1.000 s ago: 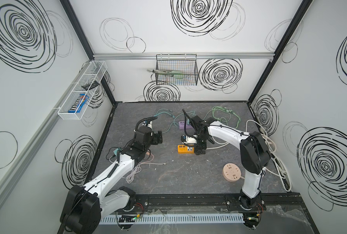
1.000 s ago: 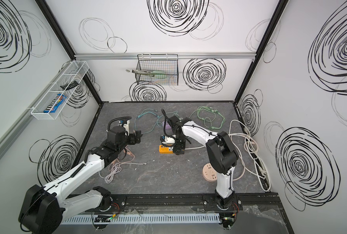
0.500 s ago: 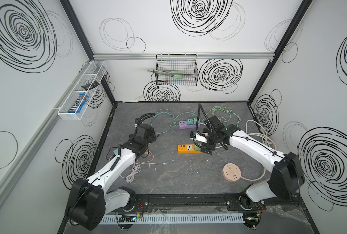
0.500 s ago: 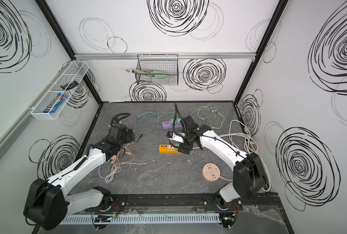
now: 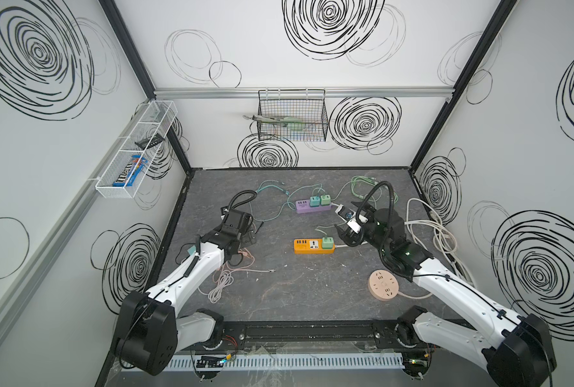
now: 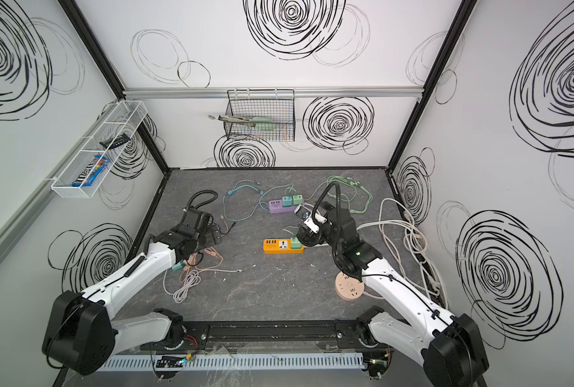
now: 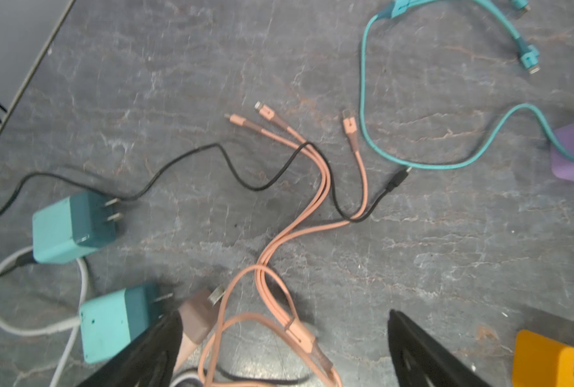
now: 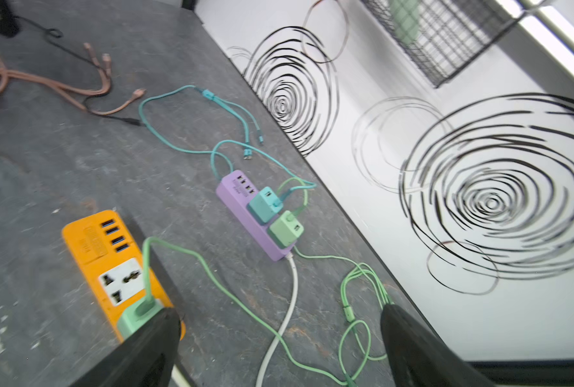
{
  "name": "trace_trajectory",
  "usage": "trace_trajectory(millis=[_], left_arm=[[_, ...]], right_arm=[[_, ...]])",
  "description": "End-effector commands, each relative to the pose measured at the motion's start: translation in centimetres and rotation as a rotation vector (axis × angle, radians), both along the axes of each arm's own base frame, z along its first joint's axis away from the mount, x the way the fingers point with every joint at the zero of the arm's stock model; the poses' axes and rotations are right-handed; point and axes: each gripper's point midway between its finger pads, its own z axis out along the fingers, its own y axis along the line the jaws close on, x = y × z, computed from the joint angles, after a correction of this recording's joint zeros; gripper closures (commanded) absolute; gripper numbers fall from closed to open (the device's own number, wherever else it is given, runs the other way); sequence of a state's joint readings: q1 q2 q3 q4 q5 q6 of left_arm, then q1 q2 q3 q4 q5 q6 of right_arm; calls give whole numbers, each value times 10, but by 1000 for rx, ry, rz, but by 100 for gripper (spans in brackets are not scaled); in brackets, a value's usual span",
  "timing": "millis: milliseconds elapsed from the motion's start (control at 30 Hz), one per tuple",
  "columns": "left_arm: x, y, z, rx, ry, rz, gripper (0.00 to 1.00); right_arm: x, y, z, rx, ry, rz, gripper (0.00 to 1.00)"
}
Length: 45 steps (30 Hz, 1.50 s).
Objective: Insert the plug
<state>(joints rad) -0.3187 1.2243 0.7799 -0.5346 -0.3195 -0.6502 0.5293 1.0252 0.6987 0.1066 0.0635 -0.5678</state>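
Nearer to you than the orange power strip (image 5: 314, 246), in both top views, a round pink socket (image 5: 383, 285) lies off to its right and a coiled pink cable (image 5: 220, 284) off to its left. Level with the strip and well to its left hangs the left gripper (image 5: 248, 236), jaws spread wide, holding nothing.

The top views mostly hide what lies under that arm; the left wrist view shows it. Two teal adapters (image 7: 74, 226) lie loose on the slate with their prongs bare, and a three-headed pink cable (image 7: 325, 181) is crossed by a thin black cable (image 7: 395, 182).

The green plug (image 5: 327, 243) stands upright at the strip's right end, seated in it, with a green cord looping out of its top. The right gripper (image 5: 347, 234) hangs just beside that end, jaws apart and empty.

The right wrist view gives you the closest look at the strip's face: four blue USB ports (image 8: 114, 236) and a white universal socket (image 8: 123, 279) right next to the plug.

Beyond the strip lies a purple power strip (image 5: 313, 206) carrying a teal and a green adapter. Farther back, a wire basket (image 5: 292, 115) hangs on the wall.
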Motion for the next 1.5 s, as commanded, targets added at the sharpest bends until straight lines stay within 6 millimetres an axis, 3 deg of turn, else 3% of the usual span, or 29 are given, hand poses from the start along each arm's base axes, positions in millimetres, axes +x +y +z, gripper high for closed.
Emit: trace_trajectory(millis=[0,100,333,467,533,667,1000,1267,1467], left_arm=[[-24,-13,-9,-62,48,41,11],[-27,-25,-18,-80,52,20,26],[-11,-32,-38,-77,64,28,29],[2,-29,-49,-76,82,42,52],[6,-31,-45,-105,86,27,67],[17,-27,-2,-100,-20,-7,100],[24,-56,115,-156,-194,-160,100],[27,-120,175,-251,-309,-321,100],[35,-144,236,-231,-455,-406,100]], right_arm=[[21,-21,42,132,-112,-179,3],[30,-36,51,183,-144,-279,3],[31,-40,64,263,-147,-306,3],[33,-57,72,336,-153,-405,3],[34,-65,76,368,-147,-438,3],[38,-65,70,383,-86,-417,3],[48,-61,82,481,-96,-421,3],[49,-54,72,441,-70,-391,3],[48,-53,64,411,-52,-382,3]])
